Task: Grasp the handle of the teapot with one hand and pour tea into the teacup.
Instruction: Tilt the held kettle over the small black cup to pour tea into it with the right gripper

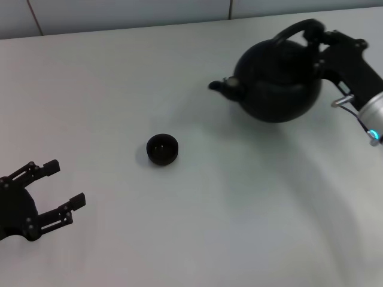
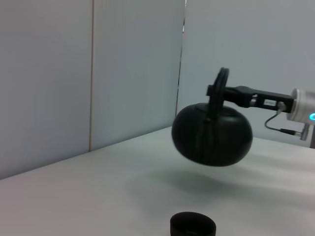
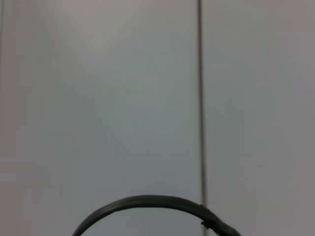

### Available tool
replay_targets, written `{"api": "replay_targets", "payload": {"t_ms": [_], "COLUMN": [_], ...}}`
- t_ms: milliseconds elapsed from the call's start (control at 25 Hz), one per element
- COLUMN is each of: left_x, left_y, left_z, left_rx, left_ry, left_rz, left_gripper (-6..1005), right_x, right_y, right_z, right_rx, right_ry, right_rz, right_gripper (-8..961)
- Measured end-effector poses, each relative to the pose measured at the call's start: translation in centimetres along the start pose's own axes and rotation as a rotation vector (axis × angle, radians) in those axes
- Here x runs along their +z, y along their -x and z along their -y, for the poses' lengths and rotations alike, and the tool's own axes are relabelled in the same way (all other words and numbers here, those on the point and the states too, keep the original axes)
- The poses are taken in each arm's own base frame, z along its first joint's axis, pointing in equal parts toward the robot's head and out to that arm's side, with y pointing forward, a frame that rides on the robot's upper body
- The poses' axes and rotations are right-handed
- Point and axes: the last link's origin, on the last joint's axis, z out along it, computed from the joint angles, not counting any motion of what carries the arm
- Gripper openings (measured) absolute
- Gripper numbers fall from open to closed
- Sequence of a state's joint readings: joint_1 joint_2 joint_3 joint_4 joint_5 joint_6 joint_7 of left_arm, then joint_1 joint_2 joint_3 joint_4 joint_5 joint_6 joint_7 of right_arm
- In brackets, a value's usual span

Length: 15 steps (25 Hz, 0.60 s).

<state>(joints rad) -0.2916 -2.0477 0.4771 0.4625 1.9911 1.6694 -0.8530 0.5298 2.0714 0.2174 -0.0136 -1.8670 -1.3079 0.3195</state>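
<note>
The round matte-black teapot [image 1: 278, 81] hangs above the table [image 1: 197, 239], its arched handle [image 1: 296, 30] clamped by the right gripper [image 1: 320, 42], well apart from the teacup [image 1: 162, 149]; the left gripper [image 1: 57, 191] rests open

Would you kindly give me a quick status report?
Right gripper shut on handle, teapot airborne. Left gripper open, parked. Teacup unobstructed.

Pale grey table [image 1: 179, 72] before a light panelled wall [image 2: 74, 73] with vertical seams.
</note>
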Motion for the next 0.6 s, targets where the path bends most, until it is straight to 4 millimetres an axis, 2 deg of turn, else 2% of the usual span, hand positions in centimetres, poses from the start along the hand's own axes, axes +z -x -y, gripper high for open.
{"api": "replay_targets", "payload": {"t_ms": [320,600], "left_x": [0.1,0.5], "left_y": [-0.1,-0.2], "left_z": [0.0,0.0], "left_rx": [0.004,0.010], "left_ry": [0.003,0.010], "left_rz": [-0.002,-0.009], "left_gripper": [847,847], "right_x": [4.5,7.0], "right_y": [1.2,2.3], "right_z": [-1.1,-2.4], "right_rx": [-0.031,-0.067], "right_ry": [0.224,0.346], "right_rz": [-0.094,-0.126], "right_gripper": [78,77]}}
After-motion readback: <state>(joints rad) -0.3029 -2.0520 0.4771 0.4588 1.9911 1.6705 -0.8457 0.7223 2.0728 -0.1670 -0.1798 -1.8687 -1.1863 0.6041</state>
